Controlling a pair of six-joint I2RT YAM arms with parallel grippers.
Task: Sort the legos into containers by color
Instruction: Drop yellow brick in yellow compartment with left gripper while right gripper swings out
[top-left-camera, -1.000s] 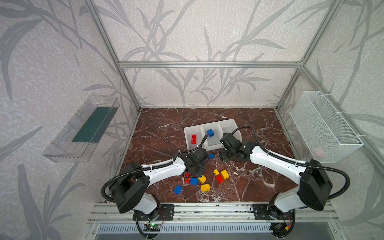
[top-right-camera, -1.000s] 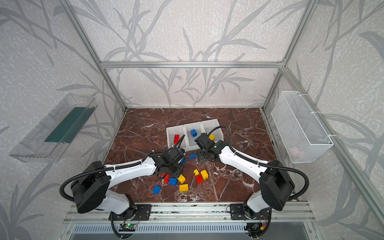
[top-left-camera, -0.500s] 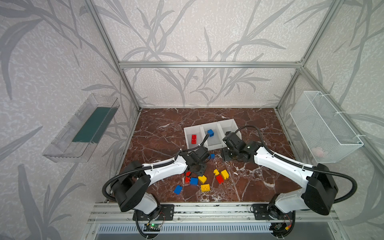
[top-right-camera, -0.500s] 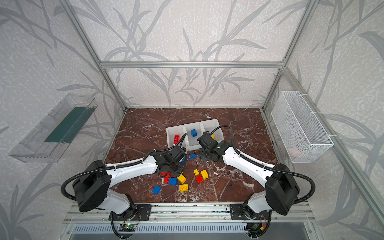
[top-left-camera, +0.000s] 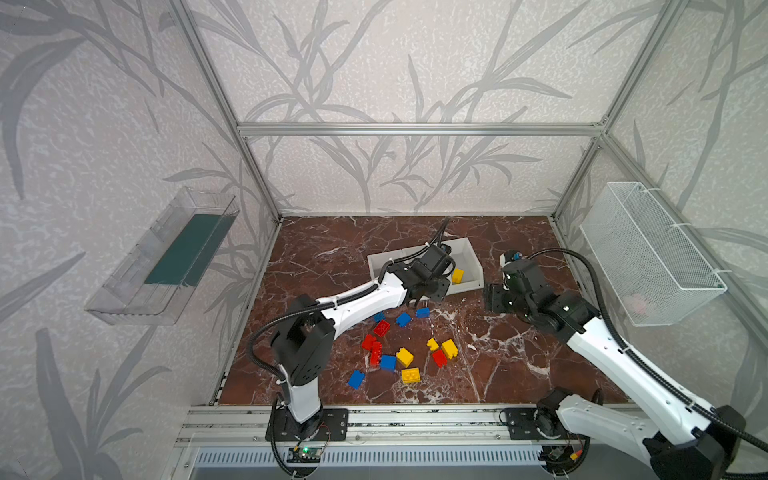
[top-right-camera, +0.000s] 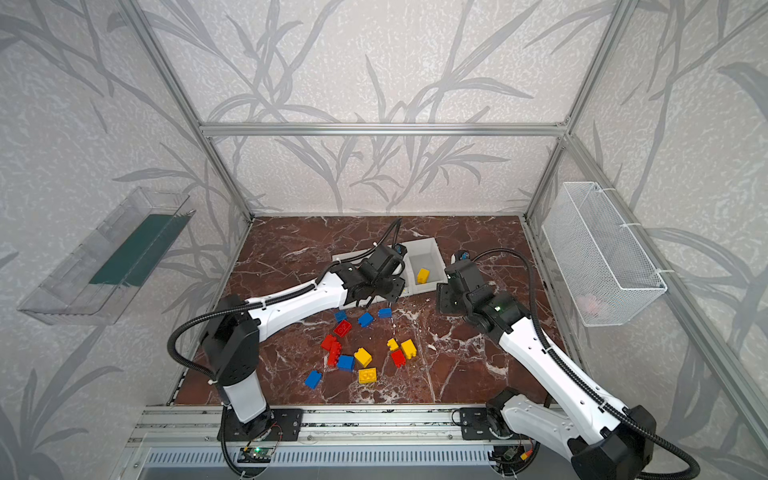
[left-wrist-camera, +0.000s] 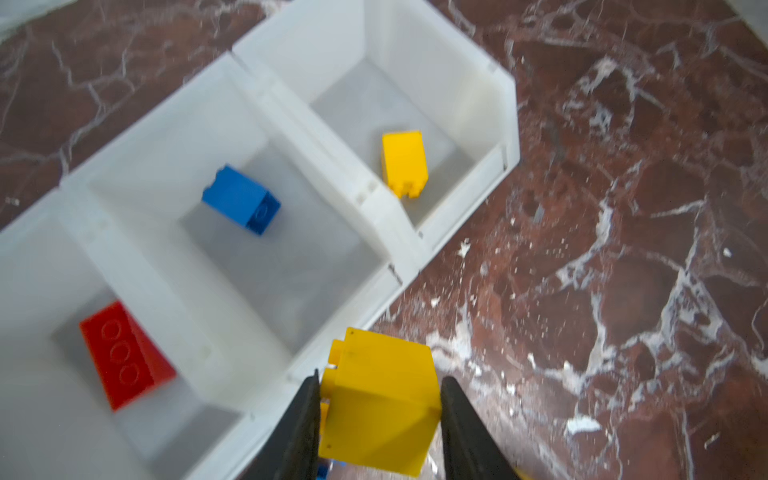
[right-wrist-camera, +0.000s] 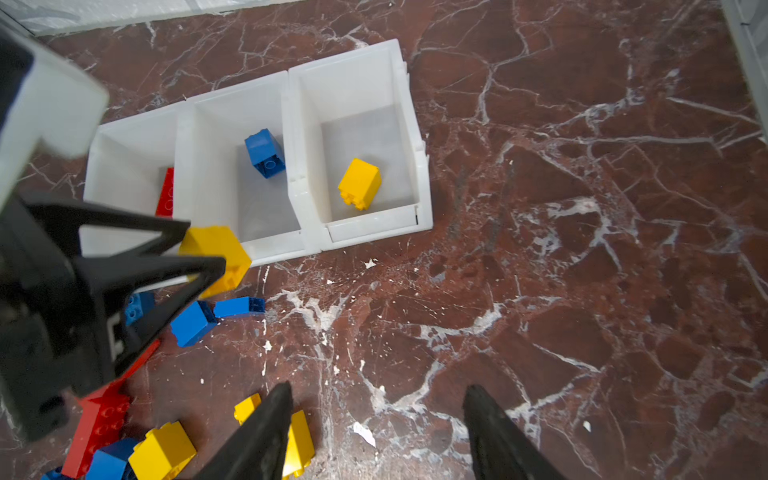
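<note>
My left gripper (left-wrist-camera: 380, 378) is shut on a yellow lego (left-wrist-camera: 380, 399), held just above the front wall of the middle white container (left-wrist-camera: 332, 332). Three white containers stand in a row: one holds a red lego (left-wrist-camera: 124, 353), the middle a blue lego (left-wrist-camera: 241, 199), the third (right-wrist-camera: 353, 75) a yellow lego (right-wrist-camera: 359, 183). In both top views the left gripper (top-left-camera: 428, 286) covers the held lego. Loose red (top-left-camera: 381, 328), blue (top-left-camera: 403, 319) and yellow legos (top-left-camera: 449, 348) lie on the floor. My right gripper (right-wrist-camera: 378, 388) hangs open and empty, to the right of the containers (top-left-camera: 494, 297).
The floor is dark red marble (top-left-camera: 519, 353). A white wire basket (top-left-camera: 648, 253) hangs on the right wall and a clear plastic tray (top-left-camera: 166, 257) on the left wall. Aluminium frame posts stand at the corners, with a rail along the front edge.
The left gripper closed on a yellow lego in the pile, then lifted it back toward the containers. The right arm drew away to the right, jaws unchanged.
</note>
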